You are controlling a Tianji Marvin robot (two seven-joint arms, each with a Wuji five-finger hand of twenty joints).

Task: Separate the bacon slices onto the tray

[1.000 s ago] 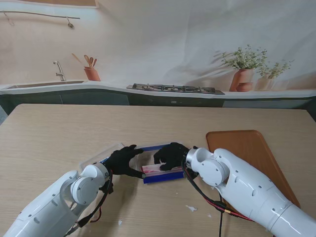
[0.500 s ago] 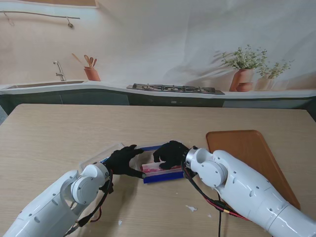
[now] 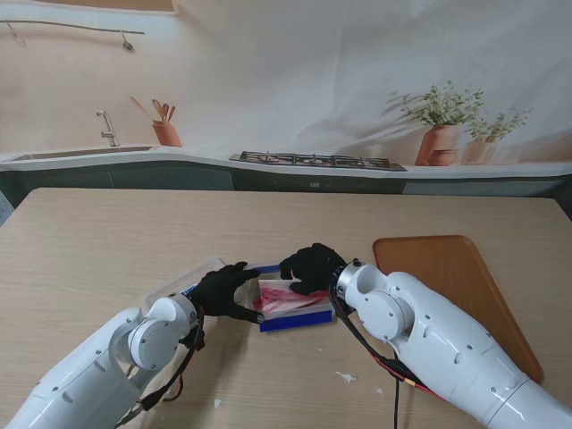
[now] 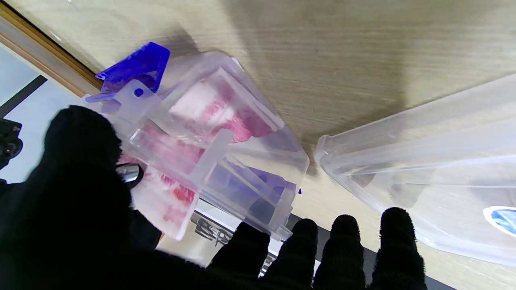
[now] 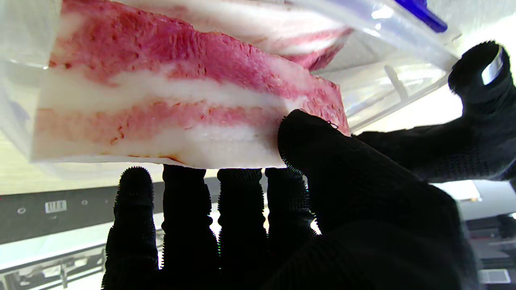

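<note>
— Near the middle of the table (image 3: 107, 232), how do our hands sit?

— Our left hand (image 3: 225, 290) curls round the left end of the clear box (image 3: 290, 308) with the blue rim, thumb on one side and fingers on the other, bracing it. Our right hand (image 3: 312, 268) arches over the box from the right, thumb pressed against the other fingers, pinching the end of one bacon slice (image 3: 284, 296). The wooden tray (image 3: 447, 277) lies apart to our right.

— What do the wrist cameras add?

— Our right wrist view shows the grip plainly: the thumb (image 5: 314, 149) sits on the slice's face, four fingers behind its edge, and the slice (image 5: 169, 100) is pink and white in bands. More bacon (image 5: 258, 24) lies behind it in the box. Our left wrist view shows the box (image 4: 225, 153) tilted in our hold, its blue latch (image 4: 137, 68) flipped out, and a clear lid (image 4: 435, 161) lying just beside it on the wood.

— And against half a second ago?

— Our right hand has risen and drawn back a little, and the slice's near end now lifts out of the box, where before it lay flat under our fingers. Our left hand has not shifted.
</note>
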